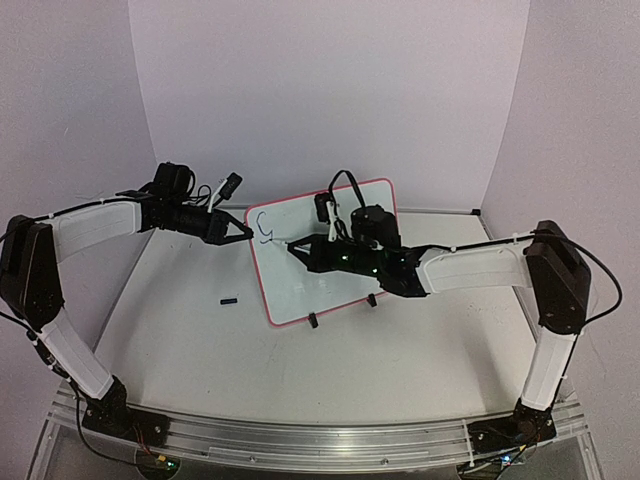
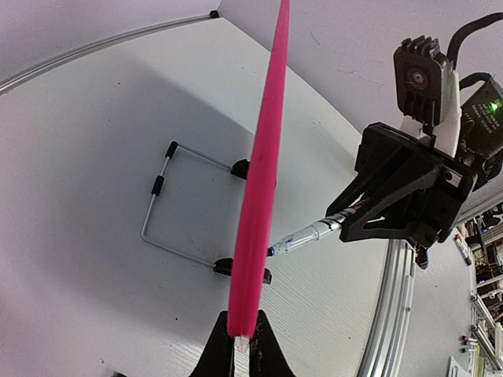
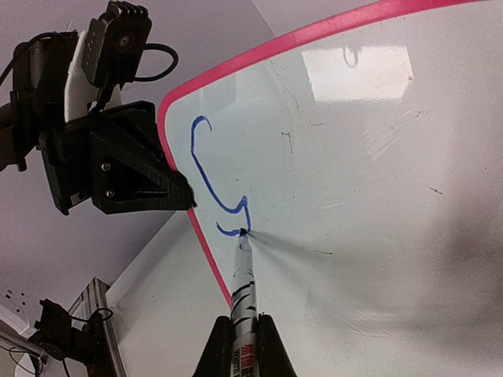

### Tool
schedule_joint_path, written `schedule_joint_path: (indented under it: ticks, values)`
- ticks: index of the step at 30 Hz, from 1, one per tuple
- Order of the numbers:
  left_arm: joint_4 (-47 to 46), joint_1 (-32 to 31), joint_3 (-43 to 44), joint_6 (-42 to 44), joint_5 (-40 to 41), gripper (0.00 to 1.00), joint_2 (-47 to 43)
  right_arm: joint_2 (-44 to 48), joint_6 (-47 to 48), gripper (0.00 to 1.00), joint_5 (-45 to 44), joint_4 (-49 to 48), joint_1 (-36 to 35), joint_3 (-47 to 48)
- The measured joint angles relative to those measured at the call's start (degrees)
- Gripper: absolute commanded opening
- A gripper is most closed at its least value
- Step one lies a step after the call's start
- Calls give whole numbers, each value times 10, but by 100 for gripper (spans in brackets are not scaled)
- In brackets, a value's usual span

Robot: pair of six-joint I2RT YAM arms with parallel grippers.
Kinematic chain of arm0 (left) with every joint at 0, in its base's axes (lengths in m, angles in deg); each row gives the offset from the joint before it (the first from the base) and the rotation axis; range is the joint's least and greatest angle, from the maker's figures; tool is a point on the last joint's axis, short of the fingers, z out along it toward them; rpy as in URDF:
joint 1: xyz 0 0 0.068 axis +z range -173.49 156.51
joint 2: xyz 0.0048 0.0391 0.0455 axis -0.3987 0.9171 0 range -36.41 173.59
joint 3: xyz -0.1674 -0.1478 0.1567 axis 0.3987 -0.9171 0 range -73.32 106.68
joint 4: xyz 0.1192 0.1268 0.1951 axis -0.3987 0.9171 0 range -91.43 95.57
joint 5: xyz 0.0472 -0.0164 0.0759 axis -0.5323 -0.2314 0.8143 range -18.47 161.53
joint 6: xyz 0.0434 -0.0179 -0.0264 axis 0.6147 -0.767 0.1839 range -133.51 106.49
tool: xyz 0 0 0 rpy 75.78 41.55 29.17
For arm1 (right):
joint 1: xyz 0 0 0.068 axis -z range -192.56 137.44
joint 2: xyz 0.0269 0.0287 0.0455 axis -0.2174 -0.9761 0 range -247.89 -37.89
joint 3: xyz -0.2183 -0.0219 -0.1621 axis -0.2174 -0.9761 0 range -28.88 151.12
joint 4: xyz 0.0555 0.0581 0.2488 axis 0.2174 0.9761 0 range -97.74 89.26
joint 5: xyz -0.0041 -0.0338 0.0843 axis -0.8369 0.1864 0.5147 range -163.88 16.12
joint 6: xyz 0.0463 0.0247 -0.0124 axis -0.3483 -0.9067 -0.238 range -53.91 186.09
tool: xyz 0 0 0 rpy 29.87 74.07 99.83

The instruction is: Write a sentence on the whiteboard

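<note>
Right wrist view first, closest stuff up front: the right gripper [image 3: 244,342] is pinching a marker [image 3: 243,284] between its two fingers, barrel running straight up the frame. The tip is touching the whiteboard [image 3: 377,196] near its left edge. Right where the tip is sitting, the sentence [image 3: 214,182] is showing up as just one blue S-shaped squiggle, up in the board's top-left corner. Just past that, the left gripper [image 3: 187,199] is clamping down on the pink frame beside the letter.

Left wrist view is looking along the board edge-on. Its own fingers are squeezing the pink frame at the bottom of the shot. Beyond them, two black clip feet [image 2: 236,269] are resting on the table [image 2: 86,157], with a bent wire stand [image 2: 157,212] sticking out behind the board. The marker is coming in from the right and meeting the writing side.

Top view: a small black piece [image 1: 229,299] is lying on the table left of the board. Farther back, the board is standing tilted mid-table, turned at an angle, with both arms reaching in from either side.
</note>
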Motion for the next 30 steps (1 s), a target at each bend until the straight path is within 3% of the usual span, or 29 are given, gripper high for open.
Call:
schedule_joint_path:
  ticks: [18, 30]
  values:
    - [0, 0, 0, 0, 0, 0, -1, 91, 13, 0, 31, 7, 2, -27]
    - [0, -1, 0, 1, 0, 0, -1, 69, 16, 0, 47, 14, 19, -16]
